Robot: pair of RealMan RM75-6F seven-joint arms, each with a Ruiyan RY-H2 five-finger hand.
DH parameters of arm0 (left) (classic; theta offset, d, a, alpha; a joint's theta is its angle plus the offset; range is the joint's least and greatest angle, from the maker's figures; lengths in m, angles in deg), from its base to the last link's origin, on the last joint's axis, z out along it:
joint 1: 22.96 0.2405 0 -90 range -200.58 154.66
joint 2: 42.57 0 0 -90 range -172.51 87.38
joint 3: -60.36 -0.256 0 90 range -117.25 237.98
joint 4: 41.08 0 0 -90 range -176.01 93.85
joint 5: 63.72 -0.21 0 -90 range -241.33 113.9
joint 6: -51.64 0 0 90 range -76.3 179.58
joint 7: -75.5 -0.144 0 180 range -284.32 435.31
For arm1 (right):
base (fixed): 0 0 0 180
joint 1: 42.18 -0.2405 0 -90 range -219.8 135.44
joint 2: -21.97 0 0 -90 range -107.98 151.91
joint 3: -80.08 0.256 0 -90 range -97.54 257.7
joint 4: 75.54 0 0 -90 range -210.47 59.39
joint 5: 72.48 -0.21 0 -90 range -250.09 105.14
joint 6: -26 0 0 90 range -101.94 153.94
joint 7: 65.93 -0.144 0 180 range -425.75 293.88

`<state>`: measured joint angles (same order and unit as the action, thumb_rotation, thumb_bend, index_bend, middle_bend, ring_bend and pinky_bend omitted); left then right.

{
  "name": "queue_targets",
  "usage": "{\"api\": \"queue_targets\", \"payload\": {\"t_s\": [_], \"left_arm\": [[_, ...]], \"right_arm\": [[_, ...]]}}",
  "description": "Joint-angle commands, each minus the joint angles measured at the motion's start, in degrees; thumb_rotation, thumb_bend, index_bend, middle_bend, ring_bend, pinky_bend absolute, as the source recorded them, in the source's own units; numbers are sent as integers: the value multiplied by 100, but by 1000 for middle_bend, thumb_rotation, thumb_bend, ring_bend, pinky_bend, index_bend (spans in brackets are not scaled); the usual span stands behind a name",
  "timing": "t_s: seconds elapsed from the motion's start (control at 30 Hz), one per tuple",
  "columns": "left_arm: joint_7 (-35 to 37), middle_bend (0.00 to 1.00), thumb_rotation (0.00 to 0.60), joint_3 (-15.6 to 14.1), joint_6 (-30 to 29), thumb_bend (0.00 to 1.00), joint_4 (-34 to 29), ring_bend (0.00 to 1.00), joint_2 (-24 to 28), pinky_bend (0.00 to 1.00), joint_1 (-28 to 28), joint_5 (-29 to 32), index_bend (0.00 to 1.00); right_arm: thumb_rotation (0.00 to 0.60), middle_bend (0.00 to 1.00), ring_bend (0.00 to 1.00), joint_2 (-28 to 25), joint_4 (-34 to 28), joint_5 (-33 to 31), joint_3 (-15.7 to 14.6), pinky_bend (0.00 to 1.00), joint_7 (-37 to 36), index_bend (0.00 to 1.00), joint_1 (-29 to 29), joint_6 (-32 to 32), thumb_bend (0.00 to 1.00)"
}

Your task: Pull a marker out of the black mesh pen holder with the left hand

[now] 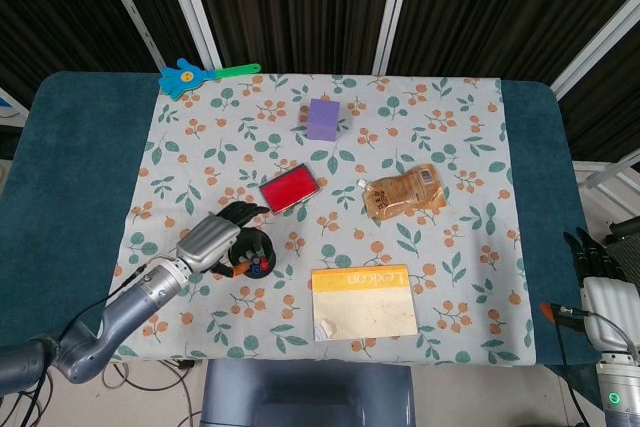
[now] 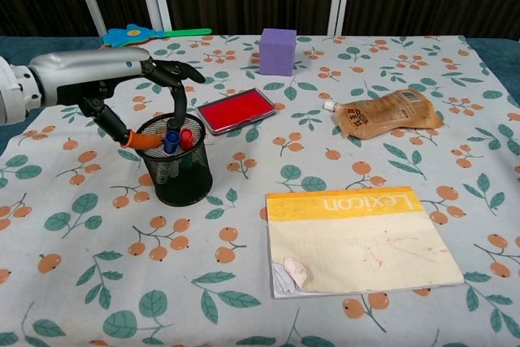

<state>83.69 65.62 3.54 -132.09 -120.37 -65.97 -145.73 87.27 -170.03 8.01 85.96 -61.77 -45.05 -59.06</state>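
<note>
My left robot hand [image 2: 138, 87] reaches thumb and finger into the black mesh pen holder [image 2: 172, 170] at the tabletop's near left; markers [image 2: 172, 139] stand upright inside, caps up (none pinched).

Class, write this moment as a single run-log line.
left hand: thumb and finger inside black mesh pen holder | markers: in holder, none gripped | right hand: idle at table edge

In the head view the left hand [image 1: 212, 240] covers part of the pen holder [image 1: 250, 255], and its markers [image 2: 175, 139] are too small there. The right hand [image 1: 600, 259] is cut off by the picture's edge.
</note>
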Motion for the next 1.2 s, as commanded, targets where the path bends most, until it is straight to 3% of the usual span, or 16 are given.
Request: {"api": "queue_targets", "payload": {"t_s": [0.03,0.9,1.2], "left_arm": [[-6,69,600,-9,4,322,7,0,-15,0,-11,10,462],[-105,84,600,-64,48,325,23,0,-36,0,-89,161,505],[-161,89,600,-69,48,391,35,0,-53,0,-98,221,532]], "right_arm": [[600,23,91,-1,1,-3,1,192,-3,40,1,-1,59],[600,23,91,-7,-6,-18,8,192,-12,46,3,2,59],[600,23,91,-11,-5,-19,5,191,-26,49,3,12,59]]}}
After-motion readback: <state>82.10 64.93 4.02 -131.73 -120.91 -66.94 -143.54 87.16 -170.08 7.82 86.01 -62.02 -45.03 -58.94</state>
